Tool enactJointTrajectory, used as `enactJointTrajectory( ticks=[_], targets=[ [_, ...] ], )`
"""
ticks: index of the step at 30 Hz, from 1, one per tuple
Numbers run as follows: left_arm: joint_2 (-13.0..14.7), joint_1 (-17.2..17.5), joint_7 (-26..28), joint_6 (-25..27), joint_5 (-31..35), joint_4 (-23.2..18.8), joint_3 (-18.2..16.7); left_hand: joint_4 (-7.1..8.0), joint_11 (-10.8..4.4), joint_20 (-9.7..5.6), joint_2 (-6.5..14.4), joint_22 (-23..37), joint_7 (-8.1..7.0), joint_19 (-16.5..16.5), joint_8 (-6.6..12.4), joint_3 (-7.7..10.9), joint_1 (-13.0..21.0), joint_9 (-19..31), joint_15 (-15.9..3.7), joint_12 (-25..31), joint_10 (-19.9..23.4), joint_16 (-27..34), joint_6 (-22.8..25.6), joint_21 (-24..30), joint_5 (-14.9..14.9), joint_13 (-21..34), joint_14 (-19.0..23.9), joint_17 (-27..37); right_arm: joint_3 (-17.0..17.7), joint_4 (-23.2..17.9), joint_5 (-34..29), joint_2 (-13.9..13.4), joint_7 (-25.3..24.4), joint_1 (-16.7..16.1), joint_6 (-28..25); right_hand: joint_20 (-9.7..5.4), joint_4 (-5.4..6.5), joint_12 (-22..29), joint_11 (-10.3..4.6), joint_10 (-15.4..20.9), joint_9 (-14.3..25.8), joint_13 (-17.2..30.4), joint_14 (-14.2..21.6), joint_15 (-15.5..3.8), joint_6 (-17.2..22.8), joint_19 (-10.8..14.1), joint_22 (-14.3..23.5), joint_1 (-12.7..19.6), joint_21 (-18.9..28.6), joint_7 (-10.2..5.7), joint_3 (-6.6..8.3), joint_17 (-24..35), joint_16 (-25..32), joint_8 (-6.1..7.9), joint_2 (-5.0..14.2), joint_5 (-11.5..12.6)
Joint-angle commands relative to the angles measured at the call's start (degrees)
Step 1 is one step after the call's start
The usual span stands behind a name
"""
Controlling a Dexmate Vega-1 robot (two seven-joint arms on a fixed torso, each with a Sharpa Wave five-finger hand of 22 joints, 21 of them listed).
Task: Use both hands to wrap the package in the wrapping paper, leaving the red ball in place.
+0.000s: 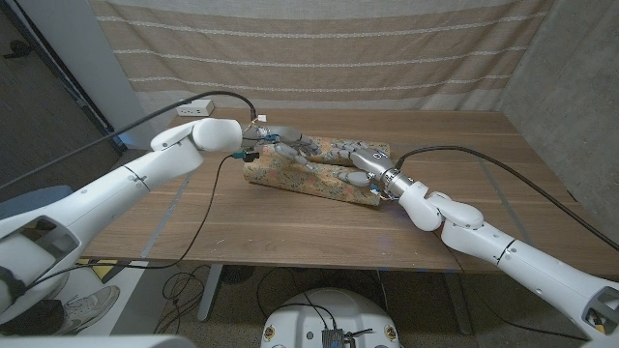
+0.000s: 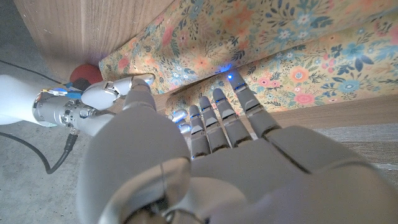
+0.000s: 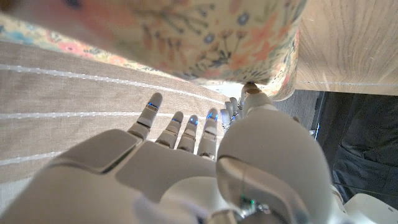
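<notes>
Striped cloth hangs behind the wooden table (image 1: 290,232), where we see the package (image 1: 314,172) in floral paper (image 2: 298,37) lying mid-table. Left hand (image 1: 285,147) and right hand (image 1: 360,172) both rest on it, fingers extended and apart. Red ball (image 2: 81,73) sits beside the paper's edge. We read no writing.
</notes>
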Motion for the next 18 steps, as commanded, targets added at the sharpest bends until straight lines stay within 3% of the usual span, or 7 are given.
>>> enactJointTrajectory(
  ticks=[1,6,10,15,18],
  targets=[
    [2.2,3.0,1.5,0.2,-0.3,-2.4,-2.1,-0.29,0.39,-0.02,-0.2,0.0,-0.28,-0.3,0.0,0.05,0.0,0.0,-2.52,-0.2,-0.2,-0.3,0.0,-0.1,-0.3,0.2,0.4,0.1,-0.7,-2.3,-3.6,-0.7,-5.6,-0.6,-1.7,-1.22,-0.08,0.1,0.27,-1.5,0.3,0.2,-1.2,-0.45,-1.7,1.2,0.1,-0.4,-0.3,0.29,-0.35,-0.1,-0.1,0.74,-0.4,0.5],
    [2.8,4.0,2.5,-0.7,-0.6,-2.6,-3.0,-0.33,0.38,0.01,-0.1,0.0,-0.2,-0.3,0.01,0.04,0.0,0.0,-2.41,-0.2,-0.2,-0.3,0.0,-0.2,-0.3,0.2,0.4,0.1,-0.1,-3.1,-2.1,-0.9,-6.1,-0.9,-0.7,-1.86,0.46,1.2,0.13,0.0,0.3,0.1,0.4,-0.81,0.2,4.0,0.1,-1.0,-0.1,0.9,-0.34,-0.3,1.0,1.8,0.69,0.7],
    [3.2,6.8,7.7,-3.1,-1.7,-2.4,-5.5,-0.31,0.34,0.17,0.1,0.0,-0.17,-0.4,0.03,0.12,-0.1,0.0,-2.31,-0.2,-0.4,-0.4,0.1,-0.2,-0.3,0.2,0.1,0.1,1.2,-3.1,2.4,-0.6,-5.9,-1.3,1.6,-2.15,2.11,2.0,0.33,2.0,0.3,0.1,2.4,-0.66,2.0,5.8,0.1,-3.6,-0.3,1.0,-0.84,-0.2,2.1,2.37,2.19,0.3],
    [2.3,10.3,14.1,-7.9,-5.6,0.0,-8.9,1.47,3.03,3.85,5.2,0.0,-0.11,-6.3,-1.23,1.97,-2.2,0.0,0.92,-1.6,-5.8,-1.3,-5.3,-2.7,-1.1,0.0,-6.6,0.4,2.6,-2.6,8.1,0.0,-4.4,-1.5,4.1,-2.9,3.4,2.7,0.51,4.1,0.2,0.0,4.9,-1.04,3.3,8.3,0.1,-5.7,-0.1,1.32,-1.06,-0.1,3.2,2.58,3.63,-0.7],
    [1.2,12.8,19.3,-11.4,-6.6,1.4,-10.9,1.16,3.68,4.23,6.8,-0.1,-0.54,-10.0,-1.28,4.16,-1.8,-0.2,1.93,-1.9,-9.1,-1.3,-9.0,-4.4,-1.4,-0.1,-10.5,0.4,3.6,-1.8,12.5,0.6,-3.4,-1.6,6.2,-3.61,4.03,3.0,1.12,5.4,0.2,0.0,6.7,-1.18,4.0,10.0,0.2,-7.3,0.0,1.32,-1.47,-0.2,3.8,2.63,3.8,-1.6]
  ],
)
